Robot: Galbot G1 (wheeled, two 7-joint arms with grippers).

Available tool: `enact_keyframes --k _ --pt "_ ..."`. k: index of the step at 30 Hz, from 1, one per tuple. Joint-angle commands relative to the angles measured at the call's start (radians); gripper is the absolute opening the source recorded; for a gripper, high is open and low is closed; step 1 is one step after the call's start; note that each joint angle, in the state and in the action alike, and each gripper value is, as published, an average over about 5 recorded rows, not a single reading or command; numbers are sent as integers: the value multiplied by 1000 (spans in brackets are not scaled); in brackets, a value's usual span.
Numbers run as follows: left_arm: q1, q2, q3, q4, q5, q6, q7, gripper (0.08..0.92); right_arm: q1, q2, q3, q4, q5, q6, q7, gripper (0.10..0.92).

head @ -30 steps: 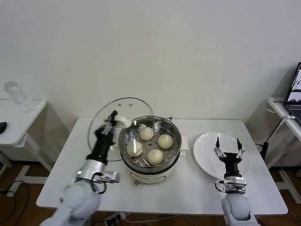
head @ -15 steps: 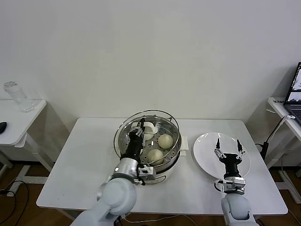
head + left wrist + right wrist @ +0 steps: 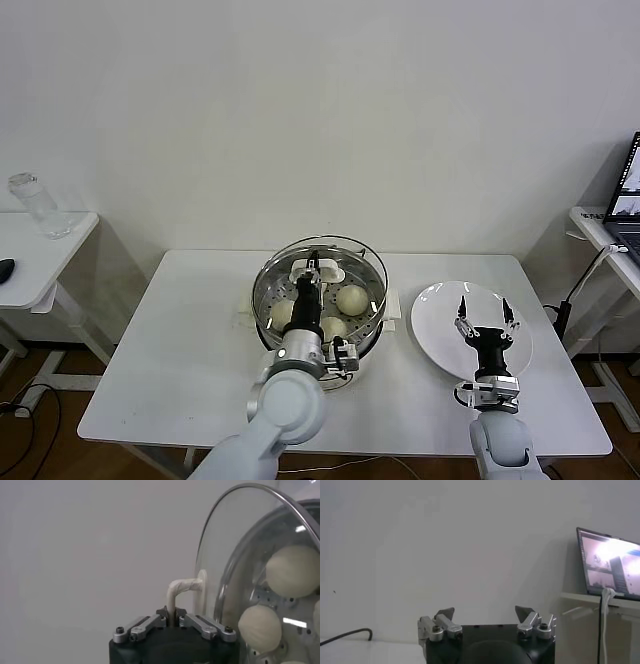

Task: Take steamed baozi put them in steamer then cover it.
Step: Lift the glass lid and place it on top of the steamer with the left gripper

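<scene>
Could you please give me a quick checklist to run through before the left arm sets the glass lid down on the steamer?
1. Grip: the left gripper is shut on the white handle of the glass lid: ok.
2. Load: steamed baozi lie inside the steamer; three show plainly, and a fourth cannot be told behind the arm.
3. Lid position: it hangs over the pot's mouth in the head view: ok.
4. Lid seated on the rim: cannot tell.
5. Right gripper: open, over the white plate, apart from the steamer: ok.
6. Plate bare of buns: ok.
</scene>
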Motion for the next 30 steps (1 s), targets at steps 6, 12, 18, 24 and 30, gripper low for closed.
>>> enact_keyframes --k 6,12,18,24,30 --pt "-7 -58 15 65 118 19 16 195 1 -3 9 -9 -5 5 -6 823" --pt "-3 -59 22 77 122 9 4 195 1 -2 10 -13 -7 6 -7 823" --pt "4 -53 26 92 155 -9 8 195 1 -1 10 -17 -9 9 -9 823" --pt "4 -55 23 113 176 -23 8 195 2 1 9 -19 -12 13 -10 823" --pt "0 -58 18 120 184 -29 6 195 0 1 10 -19 -14 15 -10 823"
